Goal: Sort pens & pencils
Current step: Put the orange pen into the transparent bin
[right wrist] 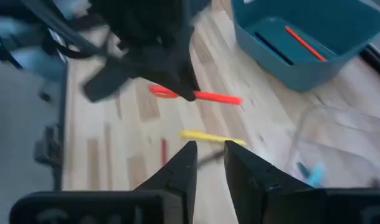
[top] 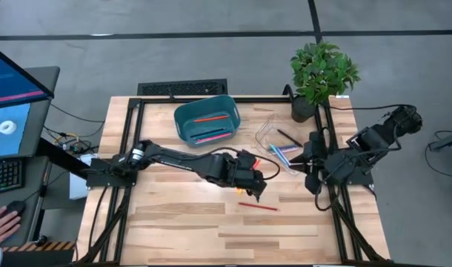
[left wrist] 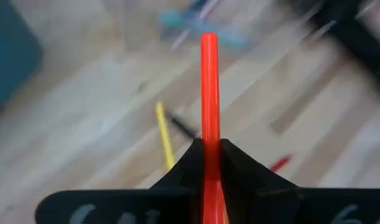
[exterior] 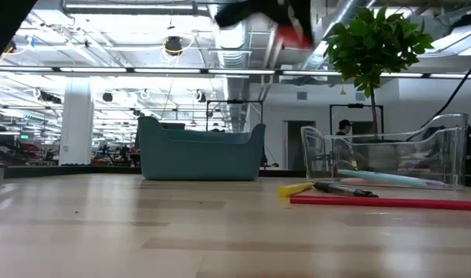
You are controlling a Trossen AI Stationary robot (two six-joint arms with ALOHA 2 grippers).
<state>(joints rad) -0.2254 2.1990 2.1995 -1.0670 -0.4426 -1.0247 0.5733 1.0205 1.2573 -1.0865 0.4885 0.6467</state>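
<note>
1. Orange-red pen [left wrist: 209,93] – clamped in the closed left gripper [left wrist: 209,155], lifted over mid-table.
2. Right gripper [right wrist: 209,155] – empty, fingers slightly parted, hovering by the clear tray [top: 274,133].
3. Partly done – red pencil [top: 258,207], yellow pen [exterior: 297,188] and black pen [exterior: 343,189] lie on the table [top: 174,230].
4. Teal bin [top: 206,119] holds red and pink sticks; clear tray holds teal and blue ones.

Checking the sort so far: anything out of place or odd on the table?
Nothing damaged. Three sticks lie loose on the wood: red one, yellow one, black pen. Left gripper is shut on an orange-red pen, lifted.
</note>
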